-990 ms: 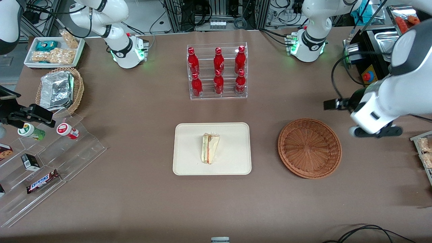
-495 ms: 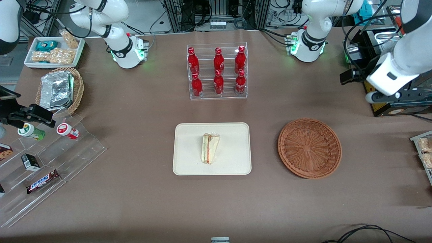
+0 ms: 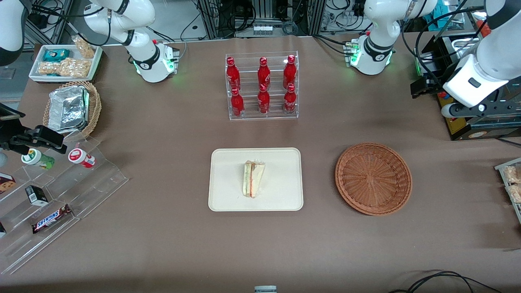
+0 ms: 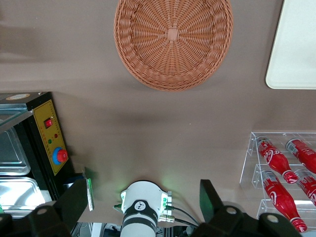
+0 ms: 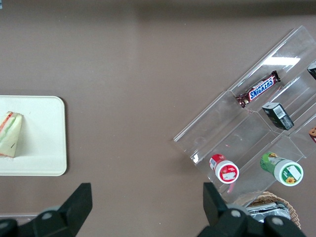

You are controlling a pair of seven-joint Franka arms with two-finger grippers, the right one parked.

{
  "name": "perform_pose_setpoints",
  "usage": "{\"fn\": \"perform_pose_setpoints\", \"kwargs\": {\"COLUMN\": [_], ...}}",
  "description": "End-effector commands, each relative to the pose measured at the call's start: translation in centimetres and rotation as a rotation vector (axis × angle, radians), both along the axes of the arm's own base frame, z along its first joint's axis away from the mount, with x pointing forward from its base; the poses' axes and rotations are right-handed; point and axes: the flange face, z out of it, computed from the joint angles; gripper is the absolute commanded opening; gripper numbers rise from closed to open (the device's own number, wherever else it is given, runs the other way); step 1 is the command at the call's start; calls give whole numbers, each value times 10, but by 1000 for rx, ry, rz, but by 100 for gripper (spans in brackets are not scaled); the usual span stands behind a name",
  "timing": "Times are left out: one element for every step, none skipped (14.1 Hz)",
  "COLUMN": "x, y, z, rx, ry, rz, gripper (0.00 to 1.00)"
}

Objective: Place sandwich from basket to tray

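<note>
Starting at the parked arm's end of the desk [image 3: 163, 244]: a white tray of snacks [image 3: 65, 61], a tan wicker basket with foil [image 3: 73, 108] nearer the front camera, and nearer again a clear stepped shelf [image 3: 81, 195] carrying small pots and a Snickers bar [image 3: 51, 219]. Moving to mid-desk, a clear rack of red bottles [image 3: 262, 85] stands upright. Nearer the front camera than the rack is the cream tray [image 3: 228, 171], and there's the sandwich [image 3: 253, 179], lying on its side in the middle of the tray, filling stripe showing, nothing touching it. Next along, beside the tray and apart from it, sits the reddish-brown basket [image 3: 373, 178], and its woven floor holds nothing. Then up at the working arm's end, the claw [image 4: 143, 190] hangs high above the desk edge by a black control box with a red button [image 4: 49, 143], farther from the front camera than the basket. Its fingers [image 4: 74, 202] are spread wide apart with nothing between them.
</note>
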Motion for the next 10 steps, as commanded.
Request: {"fn": "perform_pose_setpoints", "kwargs": {"x": [-3,-3,-3,-1,0,1,1,1,1,1], "y": [12,13,15,24,34,44,54,67,73,75], "z": [9,8,9,12,13,13,13,13,13,13], "rx": [6,10,10,7,5,6,6,-11,-27,-32], "ry": [-4,0,-3,-9,-7,-4,-4,-2,0,1], "rz": [5,8,12,29,46,63,80,81,57,22], "gripper": [100,100,100,100,100,100,100,100,100,100]}}
